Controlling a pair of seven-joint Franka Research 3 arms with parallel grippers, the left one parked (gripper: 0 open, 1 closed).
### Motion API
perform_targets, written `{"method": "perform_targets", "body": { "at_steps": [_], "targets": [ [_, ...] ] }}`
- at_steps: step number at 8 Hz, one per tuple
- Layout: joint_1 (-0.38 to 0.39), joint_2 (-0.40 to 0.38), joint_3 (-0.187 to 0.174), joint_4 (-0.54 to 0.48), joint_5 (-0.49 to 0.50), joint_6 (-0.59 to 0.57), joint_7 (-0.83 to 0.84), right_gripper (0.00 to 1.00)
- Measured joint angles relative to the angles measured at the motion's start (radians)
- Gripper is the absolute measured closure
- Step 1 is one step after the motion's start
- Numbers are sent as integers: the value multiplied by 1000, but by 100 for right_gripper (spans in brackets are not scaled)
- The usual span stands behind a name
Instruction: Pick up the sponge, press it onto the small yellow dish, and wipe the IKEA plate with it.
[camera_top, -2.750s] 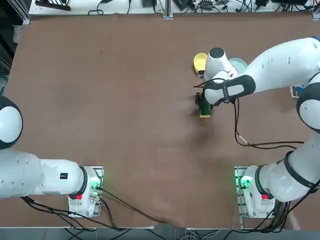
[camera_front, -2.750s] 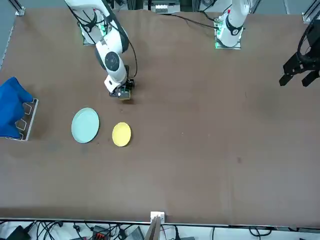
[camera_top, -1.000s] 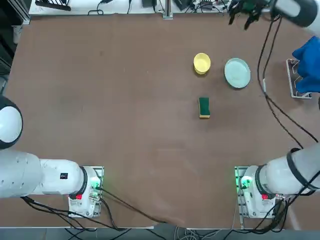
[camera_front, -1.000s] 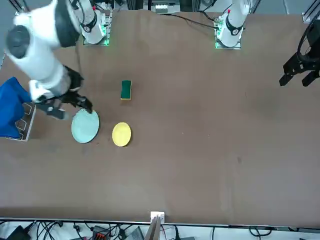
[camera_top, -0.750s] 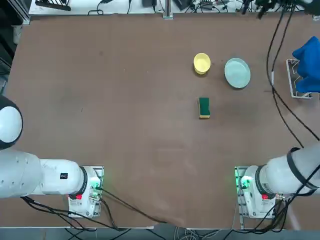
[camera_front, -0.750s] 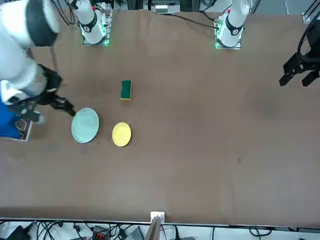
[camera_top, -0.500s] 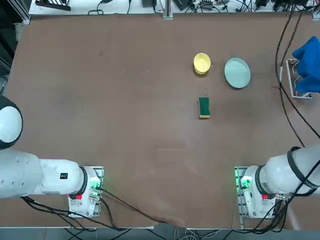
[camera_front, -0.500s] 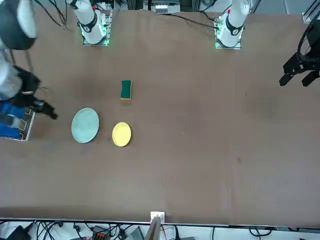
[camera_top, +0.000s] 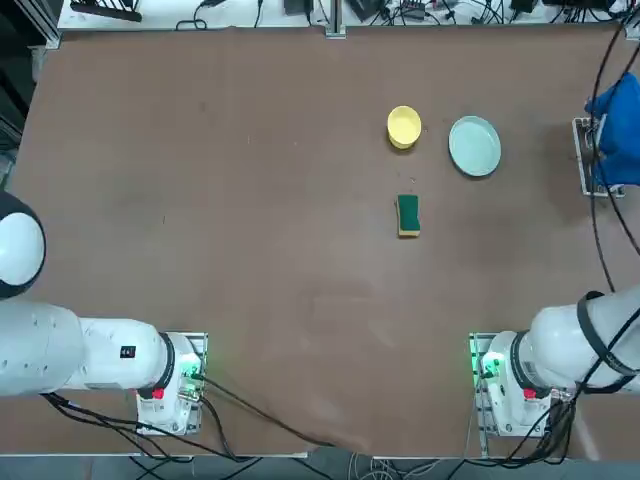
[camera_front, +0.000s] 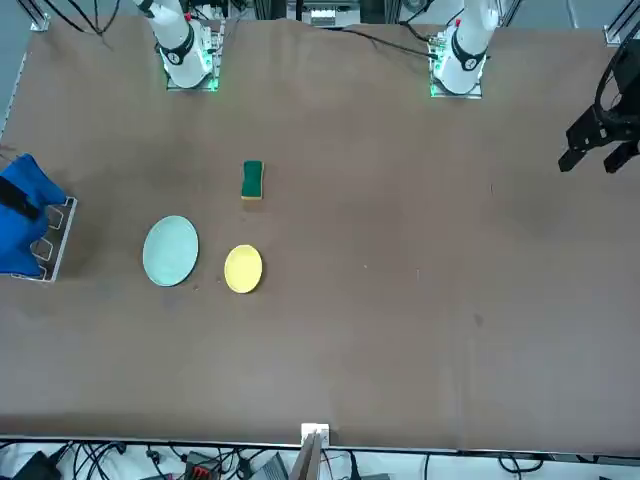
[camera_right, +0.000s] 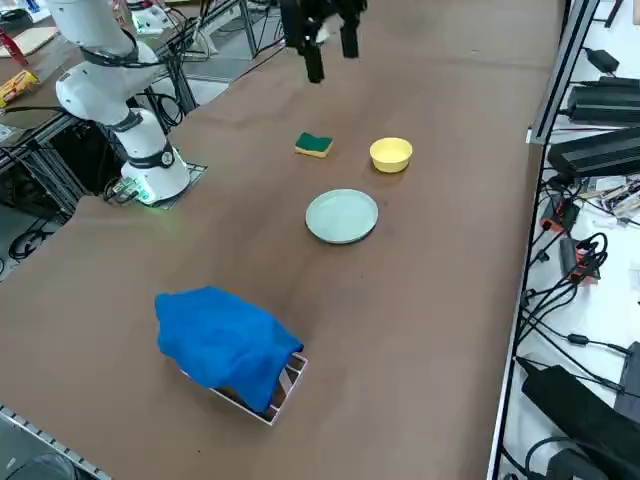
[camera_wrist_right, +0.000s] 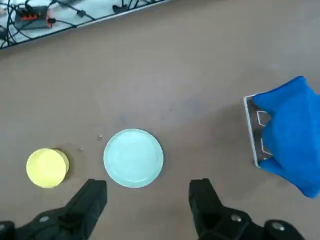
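The right gripper (camera_wrist_right: 147, 200) hangs high above the table with its two black fingers (camera_wrist_right: 90, 202) spread wide apart and nothing between them; in the right side view it shows as a dark shape at the upper middle of the frame (camera_right: 325, 25), well clear of the tabletop. Seen from the wrist camera, the pale mint-green IKEA plate (camera_wrist_right: 133, 158) lies on the brown table (camera_wrist_right: 165, 65) just beyond the gap of the open fingers, the small yellow dish (camera_wrist_right: 47, 167) sits near it to one side, and a blue cloth (camera_wrist_right: 295, 135) draped over a small metal rack (camera_wrist_right: 251, 132) sits well off to the other side. In the top view the sponge (camera_top: 408, 215) lies flat a little right of centre, green side up with a strip of yellow foam showing along its lower edge, untouched and well apart from the gripper. Above it in that frame stand the small yellow dish (camera_top: 404, 127) and, just to its right, the IKEA plate (camera_top: 475, 146), near each other but not touching. The blue cloth (camera_top: 615, 130) sits at the right edge. In the front view the sponge (camera_front: 252, 180) is upper left of centre, with the IKEA plate (camera_front: 170, 251) and small yellow dish (camera_front: 243, 269) below it.
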Motion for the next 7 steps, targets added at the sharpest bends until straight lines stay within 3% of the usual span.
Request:
{"method": "perform_targets", "body": {
  "at_steps": [1,4,7],
  "targets": [
    [1,0,0,7,0,-23,-58,0],
    [42,0,-56,-16,0,-49,-146,0],
    [57,-24,-50,-72,0,-48,-146,0]
  ]
}}
